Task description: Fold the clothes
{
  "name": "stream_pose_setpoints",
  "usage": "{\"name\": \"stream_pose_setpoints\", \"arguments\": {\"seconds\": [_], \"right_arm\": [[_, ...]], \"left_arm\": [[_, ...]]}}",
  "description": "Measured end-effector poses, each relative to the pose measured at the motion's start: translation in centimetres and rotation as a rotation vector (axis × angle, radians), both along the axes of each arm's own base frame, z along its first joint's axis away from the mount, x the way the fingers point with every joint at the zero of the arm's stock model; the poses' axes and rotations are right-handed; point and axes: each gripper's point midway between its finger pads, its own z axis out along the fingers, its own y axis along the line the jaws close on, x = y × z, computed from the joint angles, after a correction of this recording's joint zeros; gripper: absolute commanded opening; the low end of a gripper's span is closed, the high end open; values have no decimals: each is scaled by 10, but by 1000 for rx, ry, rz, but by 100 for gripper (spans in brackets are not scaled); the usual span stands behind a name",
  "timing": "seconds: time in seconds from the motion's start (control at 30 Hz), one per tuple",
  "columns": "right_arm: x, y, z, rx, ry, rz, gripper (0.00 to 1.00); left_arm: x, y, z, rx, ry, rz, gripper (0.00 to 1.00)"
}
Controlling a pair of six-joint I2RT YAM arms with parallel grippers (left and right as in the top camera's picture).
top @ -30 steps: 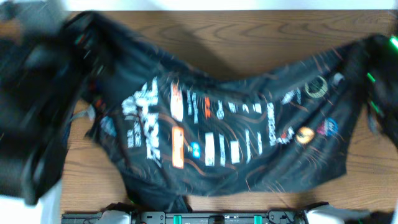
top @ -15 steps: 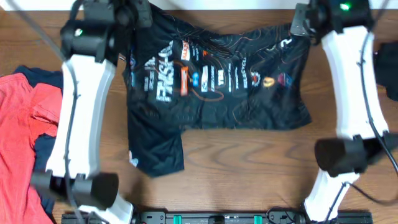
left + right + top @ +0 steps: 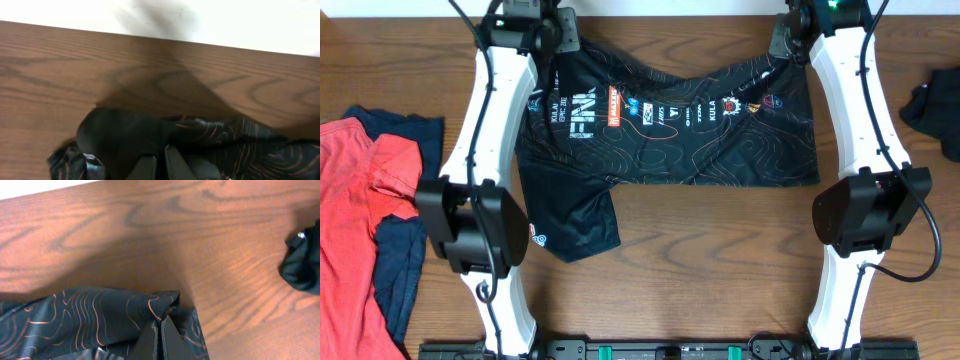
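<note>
Black jersey [image 3: 670, 150] has come down since a second ago: then it hung blurred and spread in the air near the camera, now its near part lies on the surface [image 3: 720, 270], the rest still held up, pulled toward the far edge. Both arms are lower than half a second ago.

Far left: red top [image 3: 360, 190] in a heap, overlapping a navy top [image 3: 402, 262], both well apart from the arms and not yet handled.

Left end effector [image 3: 159, 162] sits at the far-left corner of the jersey, fingers together and clamped on a bunch of the black cloth; the wrist view shows fabric gathered right around the tips.

Jersey is spread mostly flat, logo side up, its far edge strung between the two grips and sagging a little in the middle with some wrinkles. One sleeve [image 3: 575, 225] sticks out toward the near left, rumpled.

Right end effector [image 3: 160, 335] is at the far-right corner, fingers pressed together on the jersey's edge, cloth folded over at the pinch.

Far right edge: dark bundle [image 3: 932, 108], apart from the jersey, can't tell what it is.

Step, as I judge it: laying out and flattening the jersey, fold itself not begun. Next move likely calls for keeping the far edge taut while settling it, then letting go of both corners and regrasping, probably at the loose sleeve or a side edge, to bring it over the body. Risk: thin cloth dragging or bunching on release.
</note>
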Motion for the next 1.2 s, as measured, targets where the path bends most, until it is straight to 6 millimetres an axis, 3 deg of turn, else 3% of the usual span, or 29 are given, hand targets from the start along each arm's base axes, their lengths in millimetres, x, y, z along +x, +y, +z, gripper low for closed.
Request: {"name": "stream_pose_setpoints", "arguments": {"seconds": [0.1, 0.23, 0.37, 0.4, 0.43, 0.47, 0.53, 0.57, 0.63, 0.7, 0.83, 0.97, 1.13, 1.2], "right_arm": [[7, -2, 4, 6, -31, -3, 2], [20, -14, 12, 14, -96, -28, 1], [49, -34, 35, 29, -252, -64, 5], [54, -37, 40, 31, -283, -69, 22], [60, -42, 45, 31, -316, -78, 53], [66, -47, 51, 26, -352, -79, 99], [72, -54, 59, 17, -394, -80, 99], [74, -56, 62, 11, -405, -78, 99], [75, -58, 63, -11, -402, -61, 99], [72, -58, 60, -20, -381, -50, 99], [62, -57, 46, -28, -303, -30, 99], [41, -50, 23, 0, -171, -2, 99], [7, -39, -5, 57, 9, 29, 99], [-6, -36, -12, 69, 72, 34, 99]], "left_arm": [[10, 1, -6, -2, -16, 4, 6], [19, 5, 0, -8, -63, 13, 6], [29, 11, 10, -13, -115, 26, 6], [30, 13, 12, -13, -125, 28, 9], [33, 15, 14, -13, -139, 32, 24], [35, 18, 18, -15, -156, 39, 45], [39, 24, 21, -15, -174, 47, 47], [39, 27, 22, -16, -177, 55, 56], [40, 35, 22, -13, -178, 66, 87], [40, 41, 22, -13, -177, 76, 99], [39, 48, 20, -12, -169, 89, 98], [22, 47, 0, -3, -62, 86, 100], [-24, 46, -38, 16, 180, 79, 75], [-45, 47, -50, 24, 278, 78, 71]]}}
